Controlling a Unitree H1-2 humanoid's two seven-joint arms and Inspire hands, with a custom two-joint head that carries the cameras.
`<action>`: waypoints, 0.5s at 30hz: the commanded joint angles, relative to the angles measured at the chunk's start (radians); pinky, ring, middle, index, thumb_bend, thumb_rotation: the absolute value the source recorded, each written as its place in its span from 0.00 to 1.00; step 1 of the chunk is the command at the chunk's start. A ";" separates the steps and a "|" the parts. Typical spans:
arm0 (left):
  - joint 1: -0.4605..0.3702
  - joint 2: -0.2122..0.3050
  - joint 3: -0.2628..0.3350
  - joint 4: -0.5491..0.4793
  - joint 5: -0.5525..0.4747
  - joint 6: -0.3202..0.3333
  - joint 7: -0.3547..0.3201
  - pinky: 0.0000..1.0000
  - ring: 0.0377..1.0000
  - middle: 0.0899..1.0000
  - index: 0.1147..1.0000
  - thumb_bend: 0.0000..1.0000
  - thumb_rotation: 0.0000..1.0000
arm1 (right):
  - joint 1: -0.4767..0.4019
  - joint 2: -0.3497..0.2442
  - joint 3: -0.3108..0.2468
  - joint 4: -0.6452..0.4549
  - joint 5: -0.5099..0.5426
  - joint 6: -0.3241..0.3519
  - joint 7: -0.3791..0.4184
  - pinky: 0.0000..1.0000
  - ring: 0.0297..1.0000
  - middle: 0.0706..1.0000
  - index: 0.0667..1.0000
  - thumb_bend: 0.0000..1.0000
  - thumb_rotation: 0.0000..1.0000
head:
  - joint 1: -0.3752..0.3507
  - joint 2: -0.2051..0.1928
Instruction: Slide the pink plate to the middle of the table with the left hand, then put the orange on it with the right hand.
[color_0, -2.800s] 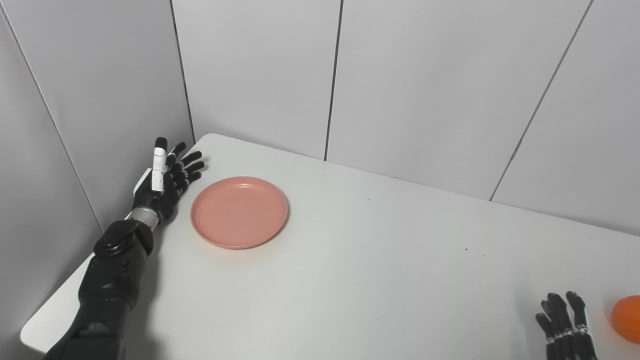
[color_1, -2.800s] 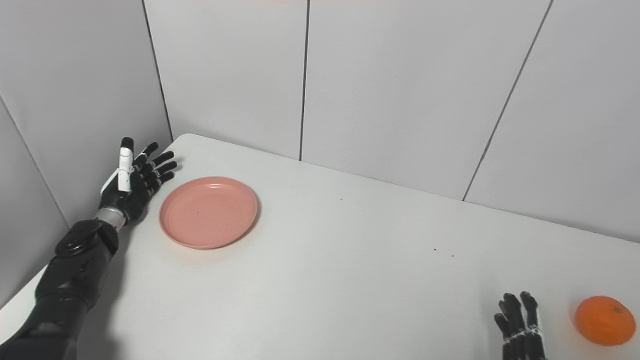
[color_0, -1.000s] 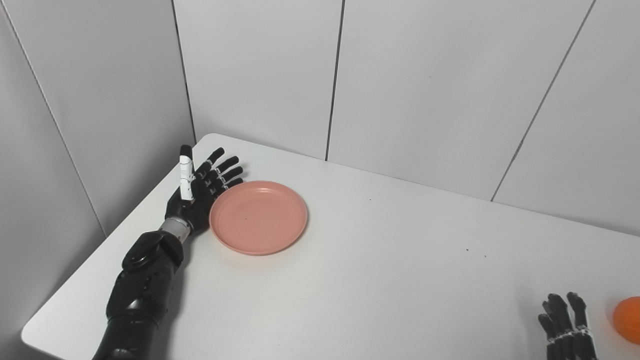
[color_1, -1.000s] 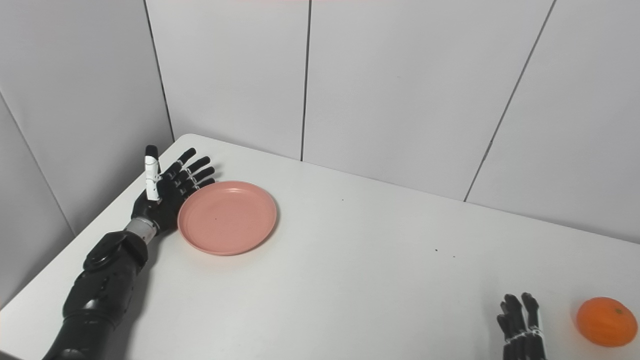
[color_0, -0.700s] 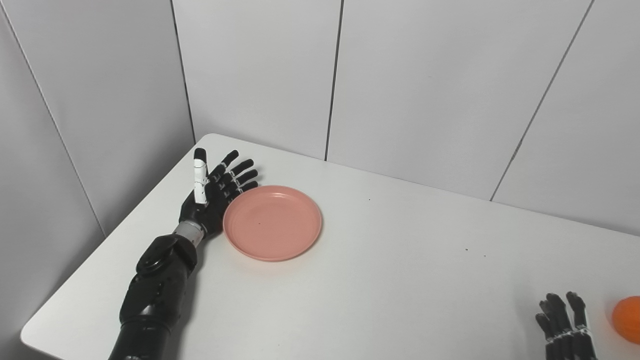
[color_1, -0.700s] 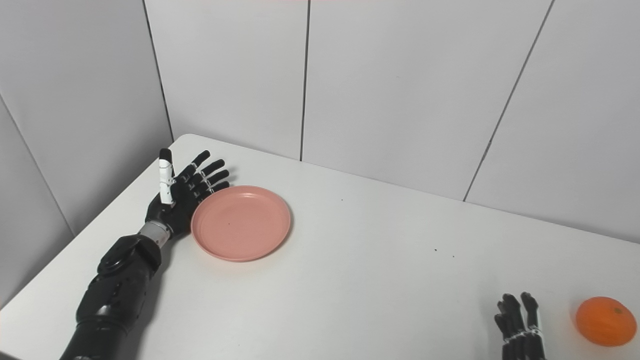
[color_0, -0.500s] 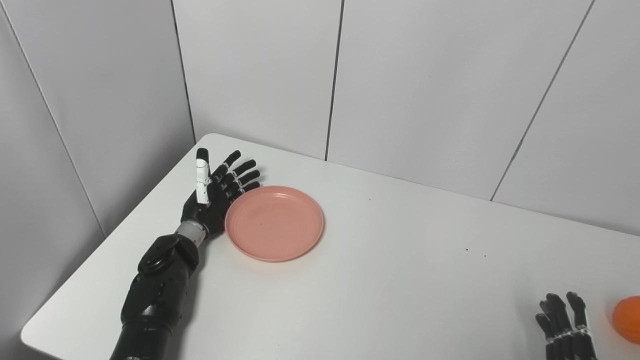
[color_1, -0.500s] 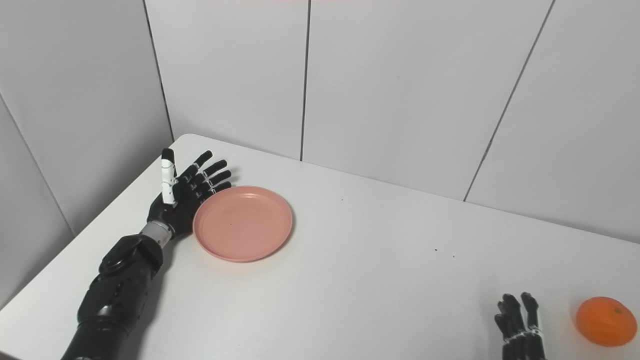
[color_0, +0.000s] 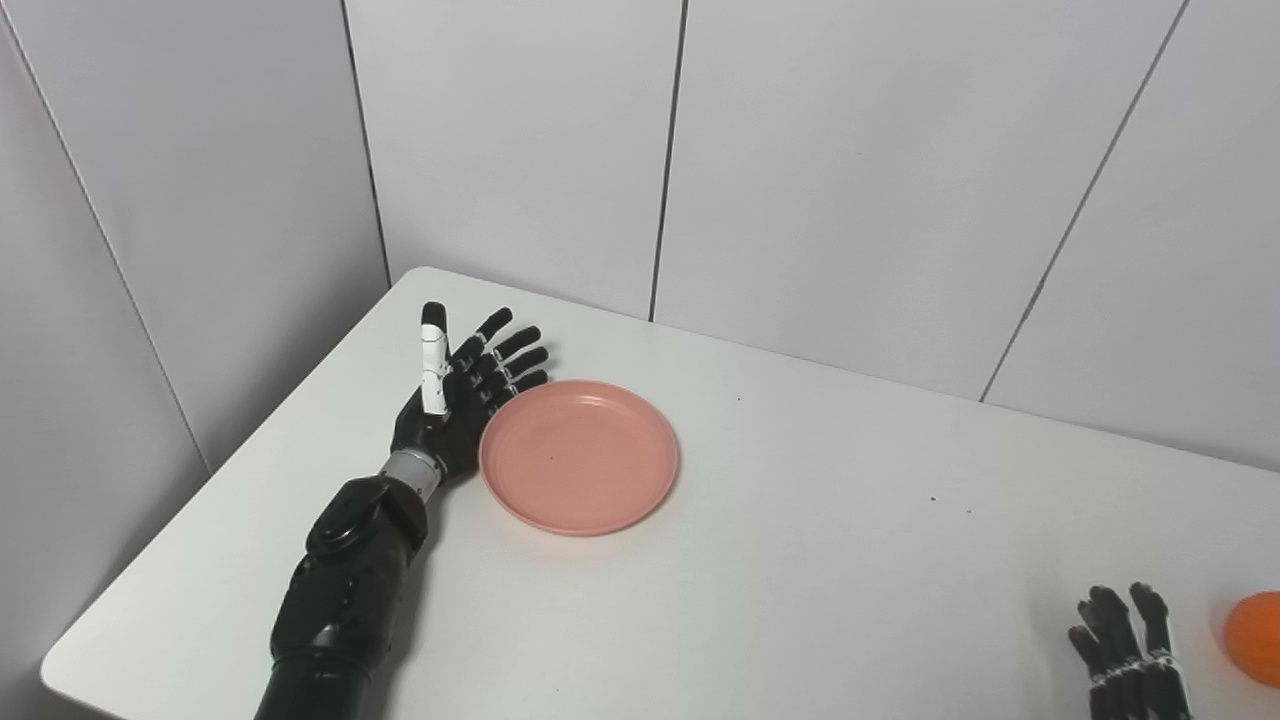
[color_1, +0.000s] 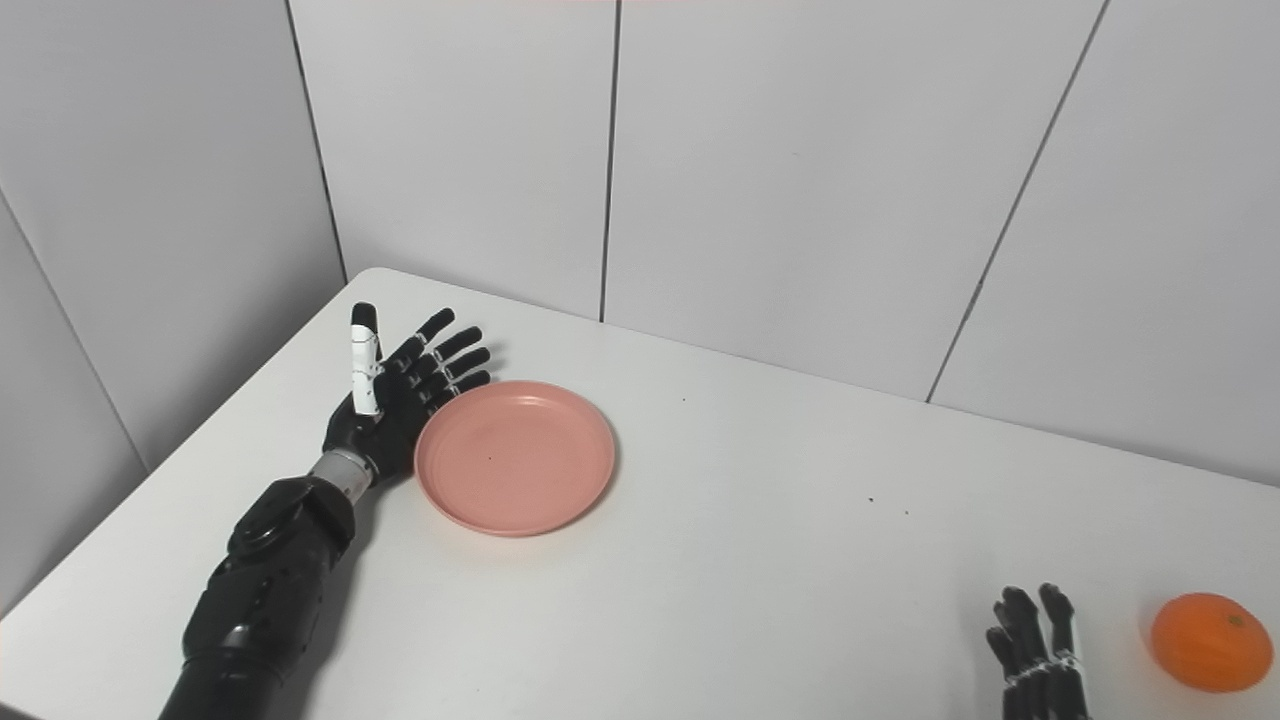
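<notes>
The pink plate (color_0: 579, 456) lies flat on the white table (color_0: 800, 560), left of the middle. My left hand (color_0: 458, 400) stands on edge with its palm and fingers pressed against the plate's left rim, fingers spread and straight, holding nothing. The orange (color_1: 1210, 641) rests near the table's front right. Just left of it, my right hand (color_1: 1036, 655) pokes up from the bottom edge with fingers apart and nothing in them, a small gap away from the orange.
Grey wall panels (color_0: 850, 180) close off the table at the back and on the left, meeting at the far left corner. The table's left edge runs diagonally beside my left forearm (color_0: 345, 590).
My left hand has come in from the table's left edge to the plate's rim and pushed the plate to the right and slightly nearer. The right hand and the orange have stayed put.
</notes>
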 joint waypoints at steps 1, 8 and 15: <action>-0.013 -0.017 -0.007 -0.023 -0.012 0.014 0.010 0.82 0.81 0.81 0.91 1.00 1.00 | 0.016 -0.035 -0.024 0.132 -0.008 0.025 0.013 0.96 0.94 0.93 0.97 0.81 1.00 | -0.003 0.002; -0.009 -0.050 -0.031 -0.018 0.011 0.004 0.016 0.83 0.81 0.80 0.90 1.00 1.00 | 0.014 -0.031 -0.024 0.131 -0.016 0.022 0.010 0.94 0.93 0.92 0.96 0.80 1.00 | -0.008 0.006; -0.006 -0.087 -0.040 -0.017 0.011 -0.008 0.038 0.84 0.82 0.81 0.90 1.00 1.00 | 0.015 -0.026 -0.020 0.123 -0.021 0.033 0.007 0.94 0.93 0.92 0.96 0.81 1.00 | -0.019 0.010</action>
